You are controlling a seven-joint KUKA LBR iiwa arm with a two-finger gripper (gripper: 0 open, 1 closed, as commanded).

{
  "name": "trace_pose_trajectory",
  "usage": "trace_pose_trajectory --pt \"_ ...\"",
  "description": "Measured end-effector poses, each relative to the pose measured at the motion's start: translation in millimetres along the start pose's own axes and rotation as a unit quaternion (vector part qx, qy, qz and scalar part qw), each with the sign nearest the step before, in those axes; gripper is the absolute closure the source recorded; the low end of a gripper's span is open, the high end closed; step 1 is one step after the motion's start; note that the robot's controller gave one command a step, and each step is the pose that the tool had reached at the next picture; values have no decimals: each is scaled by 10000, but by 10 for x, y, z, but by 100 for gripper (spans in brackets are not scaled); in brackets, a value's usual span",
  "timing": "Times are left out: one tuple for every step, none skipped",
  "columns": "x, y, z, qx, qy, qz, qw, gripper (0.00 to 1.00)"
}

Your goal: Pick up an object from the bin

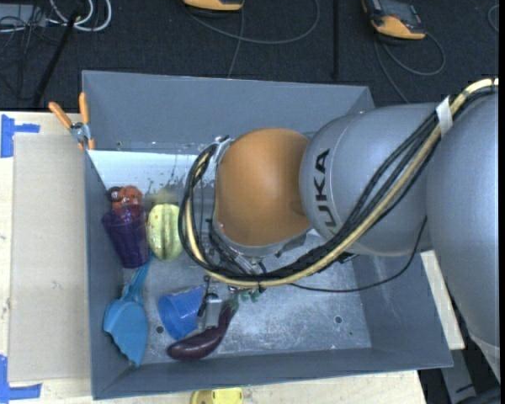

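In the lower left of the frame the end effector (pixel 210 306) is just beside the blue cup (pixel 179 311) and purple eggplant (pixel 199 342), I cannot tell if it is open or holding anything, and the eggplant looks light and slippery, best grabbed round its fat middle.

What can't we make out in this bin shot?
Camera view:
- hand: mostly under the orange cover.
- bin, middle and right floor: hidden by the arm.
- blue cup: right side behind the hand.
- orange thing behind the purple cup: mostly covered, kind unclear.
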State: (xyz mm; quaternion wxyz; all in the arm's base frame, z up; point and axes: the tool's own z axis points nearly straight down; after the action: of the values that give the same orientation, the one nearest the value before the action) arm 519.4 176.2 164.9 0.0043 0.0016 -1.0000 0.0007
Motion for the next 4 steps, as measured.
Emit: trace_pose_trajectory --pt "-18 -12 -47 -6 -37 25 10000 0" --pt "31 -95 435 -6 -49 -564 9984 0" --pt "72 -136 578 -1 -26 -926 9957 0" --pt "37 -79 414 -2 -44 -1615 9869 0"
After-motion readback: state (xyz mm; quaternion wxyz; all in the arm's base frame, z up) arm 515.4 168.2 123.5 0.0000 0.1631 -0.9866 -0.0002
